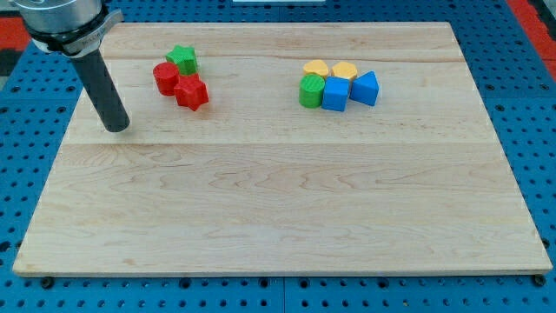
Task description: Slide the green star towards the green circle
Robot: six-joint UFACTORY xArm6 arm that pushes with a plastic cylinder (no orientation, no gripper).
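Note:
The green star (pixel 183 59) lies near the view's top left, touching a red round block (pixel 166 78) and close to a red star (pixel 192 92). The green circle (pixel 311 90) sits right of centre at the view's top, in a cluster with other blocks. My tip (pixel 117 127) rests on the board at the left, below and to the left of the green star and apart from every block.
Beside the green circle are a blue cube (pixel 335 93), a blue triangle (pixel 366 88) and two yellow blocks (pixel 316 69) (pixel 345 70). The wooden board (pixel 278 209) lies on a blue perforated table.

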